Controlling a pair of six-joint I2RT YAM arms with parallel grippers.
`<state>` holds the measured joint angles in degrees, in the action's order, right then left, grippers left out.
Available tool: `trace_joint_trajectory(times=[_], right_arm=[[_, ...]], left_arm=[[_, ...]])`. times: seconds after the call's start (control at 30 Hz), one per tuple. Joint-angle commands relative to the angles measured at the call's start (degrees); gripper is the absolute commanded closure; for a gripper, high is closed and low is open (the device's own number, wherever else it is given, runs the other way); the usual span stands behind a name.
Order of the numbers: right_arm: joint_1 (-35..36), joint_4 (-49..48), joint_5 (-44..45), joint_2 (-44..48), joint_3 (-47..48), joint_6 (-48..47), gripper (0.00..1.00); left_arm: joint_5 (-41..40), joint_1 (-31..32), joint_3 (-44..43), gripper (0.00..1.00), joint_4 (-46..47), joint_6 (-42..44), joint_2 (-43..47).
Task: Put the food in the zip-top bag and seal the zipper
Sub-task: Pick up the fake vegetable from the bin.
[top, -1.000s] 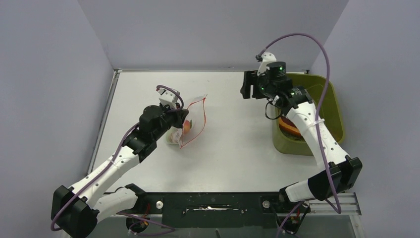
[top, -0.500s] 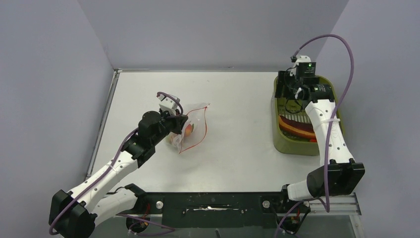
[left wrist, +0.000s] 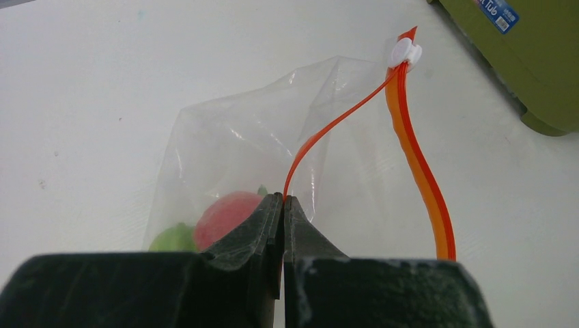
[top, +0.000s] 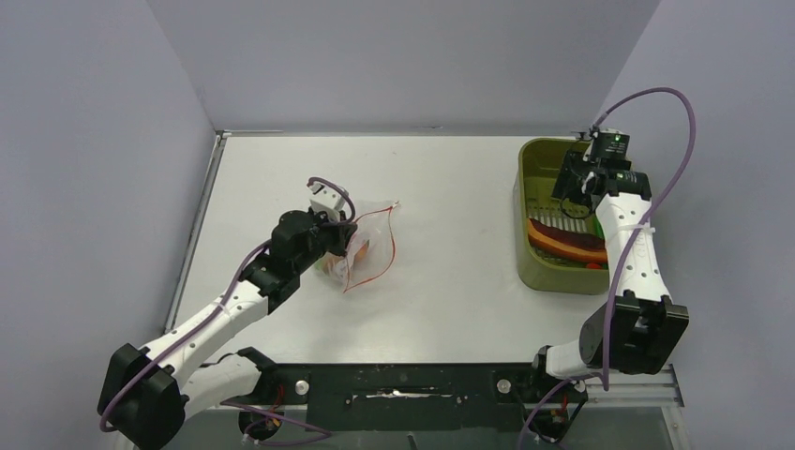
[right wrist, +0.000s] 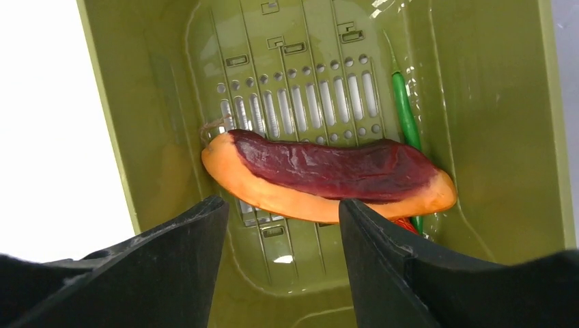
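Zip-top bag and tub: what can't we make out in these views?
- Left wrist: left gripper hides the lower part of the zip-top bag; only a pink-red ball and green piece show.
- Right wrist: steak slab covers most of a red bit; right gripper hides the near end of the tub.
- Top: bag contents too small.

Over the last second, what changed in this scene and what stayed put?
The right end effector swung rightward from above the table to over the olive tub. Its jaws are open above the steak slab and hold nothing. The left end effector stayed shut on the zipper. The zip-top bag barely shifted, and the food is still inside it.
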<state>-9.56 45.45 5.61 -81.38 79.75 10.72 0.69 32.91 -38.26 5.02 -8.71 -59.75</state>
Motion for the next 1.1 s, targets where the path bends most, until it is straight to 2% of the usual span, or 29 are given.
trace_joint_trajectory(times=[0.0,0.07,0.27,0.47,0.63,0.77,0.93,1.07], right_arm=[[-1.66,-4.7,1.02,-0.95,-1.17,1.58,0.38],[-2.24,-7.46,1.93,-0.58,-3.55,2.93,0.37],[-3.44,-8.78,-0.2,-4.01,-6.32,4.74,0.44],[-4.85,-9.3,-2.81,-8.21,-8.02,6.32,0.44],[-5.03,-14.44,-9.32,-6.97,-13.13,3.07,0.43],[-5.2,-18.76,-13.33,-5.31,-16.71,-0.97,0.41],[-5.16,-18.22,-11.86,-6.75,-15.78,-5.15,0.4],[-4.18,-19.05,-10.38,-6.28,-15.16,-9.2,0.33]], left_arm=[[-1.7,0.1,-0.01,1.0,7.29,-0.73,-1.23],[-2.09,0.13,-0.54,1.0,8.06,-1.88,-2.26],[-5.58,0.16,-5.02,1.0,6.89,-8.8,-6.18],[-7.13,-0.03,-8.74,1.0,3.72,-6.25,-10.38],[-7.73,0.12,-6.72,1.0,7.11,-11.36,-11.01],[-8.66,0.14,-6.03,1.0,5.54,-14.39,-11.68],[-7.87,0.04,-6.89,1.0,1.74,-14.01,-12.38],[-7.95,0.03,-8.3,1.0,-1.55,-12.28,-12.27]])
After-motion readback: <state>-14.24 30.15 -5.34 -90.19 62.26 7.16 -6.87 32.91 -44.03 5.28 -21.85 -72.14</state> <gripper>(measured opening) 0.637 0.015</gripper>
